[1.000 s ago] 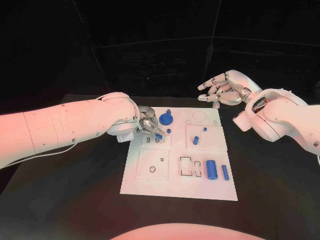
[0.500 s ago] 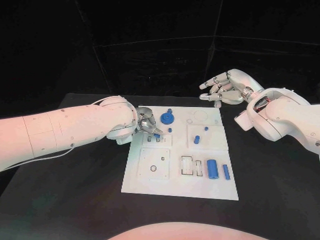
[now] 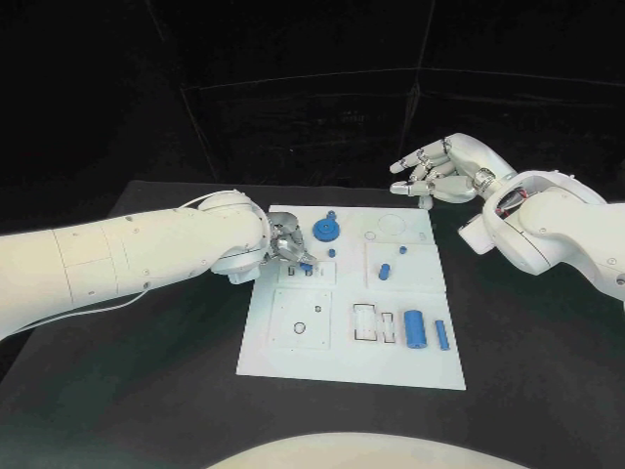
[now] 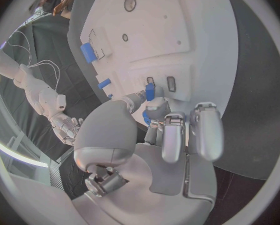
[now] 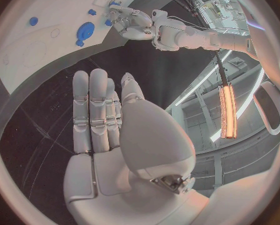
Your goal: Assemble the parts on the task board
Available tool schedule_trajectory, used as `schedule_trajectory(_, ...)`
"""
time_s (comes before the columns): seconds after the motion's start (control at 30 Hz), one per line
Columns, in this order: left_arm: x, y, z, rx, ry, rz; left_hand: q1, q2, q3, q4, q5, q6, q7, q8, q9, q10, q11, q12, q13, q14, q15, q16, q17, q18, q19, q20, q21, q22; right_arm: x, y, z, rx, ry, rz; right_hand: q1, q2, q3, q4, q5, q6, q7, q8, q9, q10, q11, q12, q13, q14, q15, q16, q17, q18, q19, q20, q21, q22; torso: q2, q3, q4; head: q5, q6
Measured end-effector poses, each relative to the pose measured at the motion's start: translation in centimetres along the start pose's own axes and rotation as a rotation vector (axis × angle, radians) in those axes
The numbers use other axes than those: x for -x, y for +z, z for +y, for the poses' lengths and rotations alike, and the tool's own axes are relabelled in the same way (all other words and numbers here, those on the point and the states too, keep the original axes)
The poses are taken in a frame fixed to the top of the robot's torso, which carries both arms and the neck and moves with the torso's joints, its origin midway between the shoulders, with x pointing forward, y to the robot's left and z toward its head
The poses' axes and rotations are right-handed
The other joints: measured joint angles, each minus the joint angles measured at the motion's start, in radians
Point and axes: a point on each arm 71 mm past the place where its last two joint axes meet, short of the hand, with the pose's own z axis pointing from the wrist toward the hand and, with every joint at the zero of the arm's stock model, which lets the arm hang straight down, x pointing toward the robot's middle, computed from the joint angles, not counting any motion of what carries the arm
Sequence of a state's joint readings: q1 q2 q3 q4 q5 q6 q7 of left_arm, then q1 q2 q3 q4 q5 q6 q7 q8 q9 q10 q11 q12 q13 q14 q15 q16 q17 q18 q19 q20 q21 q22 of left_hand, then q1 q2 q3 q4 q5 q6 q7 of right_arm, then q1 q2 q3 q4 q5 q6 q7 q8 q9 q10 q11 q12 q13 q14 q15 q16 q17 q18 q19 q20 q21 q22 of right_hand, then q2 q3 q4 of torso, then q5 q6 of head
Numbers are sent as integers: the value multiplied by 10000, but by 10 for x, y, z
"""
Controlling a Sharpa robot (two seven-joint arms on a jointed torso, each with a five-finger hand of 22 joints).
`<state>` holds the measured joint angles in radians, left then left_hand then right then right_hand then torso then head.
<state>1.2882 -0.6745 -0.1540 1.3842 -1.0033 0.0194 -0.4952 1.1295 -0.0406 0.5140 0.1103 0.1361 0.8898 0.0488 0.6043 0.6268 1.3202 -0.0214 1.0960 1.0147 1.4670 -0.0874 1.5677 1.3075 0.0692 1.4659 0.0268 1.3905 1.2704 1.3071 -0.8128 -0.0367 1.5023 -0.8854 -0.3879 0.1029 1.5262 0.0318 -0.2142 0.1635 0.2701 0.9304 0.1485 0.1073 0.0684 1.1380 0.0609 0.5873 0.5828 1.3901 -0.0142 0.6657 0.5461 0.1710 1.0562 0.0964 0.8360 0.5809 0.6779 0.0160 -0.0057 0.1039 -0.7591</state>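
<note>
Head view: the left robot hand [image 3: 287, 244] pinches a small blue peg [image 3: 306, 264] over the task board [image 3: 353, 366], at its left edge near two small slots. It looks light, stiff and slick, so grab the middle. The right robot hand [image 3: 439, 171] floats empty, fingers apart, beyond the desk [image 3: 144, 391].

Left wrist view: peg [image 4: 150, 91] between fingertips [image 4: 135, 99], slots just beside.

Right wrist view: blue gear [image 5: 85, 30] nearby, not blocking.

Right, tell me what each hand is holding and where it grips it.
The left hand pinches a small blue part by one end between its fingers, over the task board. The right hand holds nothing, its fingers apart, beyond the board.
</note>
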Motion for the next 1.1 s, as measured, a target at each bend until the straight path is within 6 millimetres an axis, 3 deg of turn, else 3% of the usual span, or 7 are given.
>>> schedule_trajectory(1.1, -3, 1, 0, -13, 337, 550, -35, 41, 23, -26, -165, -17, 19, 2, 23, -2, 2, -51, -68, 0, 0, 0, 0, 0, 0, 0, -111, -73, -1, 1, 1, 9, 9, 20, 0, 0, -23, 24, 0, 0, 0, 0, 1, 0, 0, 0, -7, 0, 0, 0, 6, -1, 0, 0, 0, -9, -7, 2, 7, 42, -41)
